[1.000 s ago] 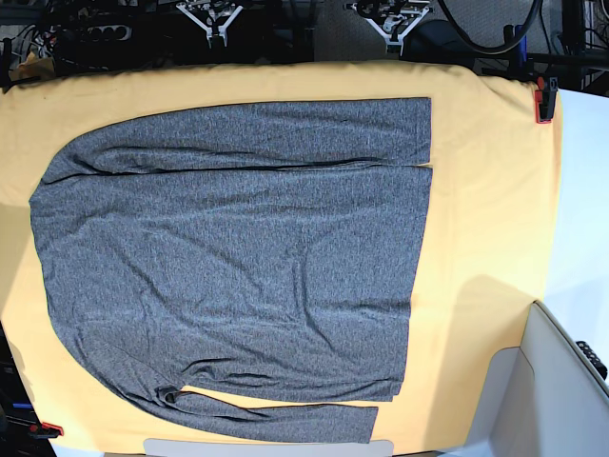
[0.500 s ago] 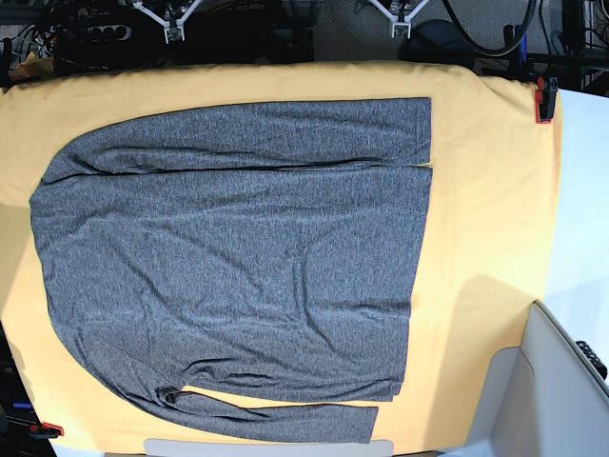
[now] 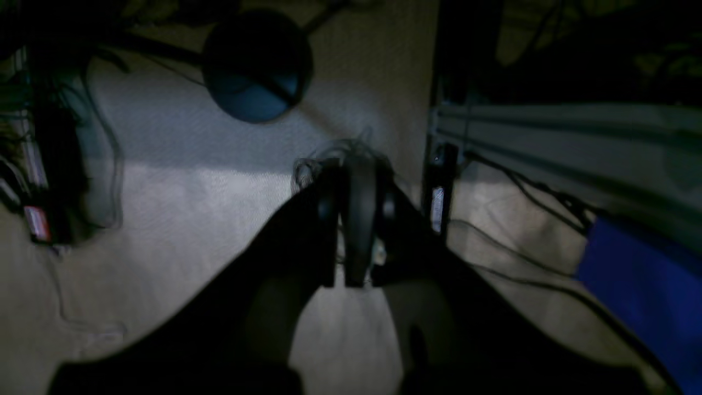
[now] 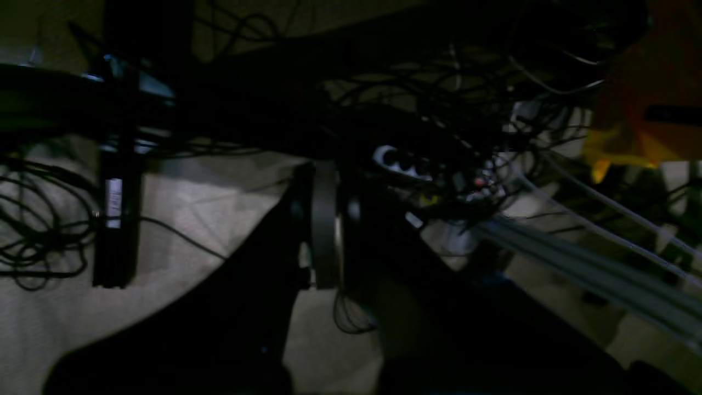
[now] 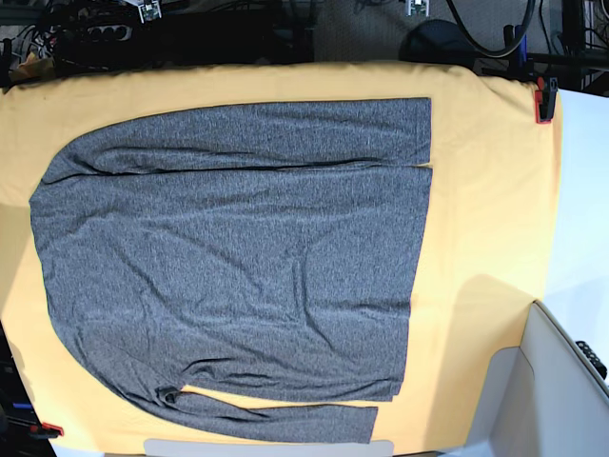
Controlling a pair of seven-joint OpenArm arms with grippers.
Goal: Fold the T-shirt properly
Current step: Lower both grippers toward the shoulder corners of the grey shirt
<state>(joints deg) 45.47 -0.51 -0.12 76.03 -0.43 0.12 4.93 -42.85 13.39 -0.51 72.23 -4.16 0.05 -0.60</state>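
The T-shirt (image 5: 228,257), a heathered charcoal-grey long-sleeved knit, lies flat on the yellow cloth (image 5: 485,238). One sleeve runs along its far side and the other along the near edge. Both arms are drawn back beyond the table's far edge, well clear of the shirt. Only slivers of them show at the top of the base view, the right gripper (image 5: 150,9) and the left gripper (image 5: 416,5). In the left wrist view the left gripper (image 3: 351,170) is shut and empty over the floor. My right gripper (image 4: 323,170) is also shut with nothing in it, above tangled cables.
Red clamps (image 5: 544,100) (image 5: 48,430) pin the cloth at the far right and near left corners. A white box-like object (image 5: 561,381) stands at the near right. A dark round base (image 3: 255,68) and cables (image 4: 33,219) lie on the floor behind the table.
Both grippers have pulled back toward the far side and nearly left the top edge of the base view. The T-shirt has not moved.
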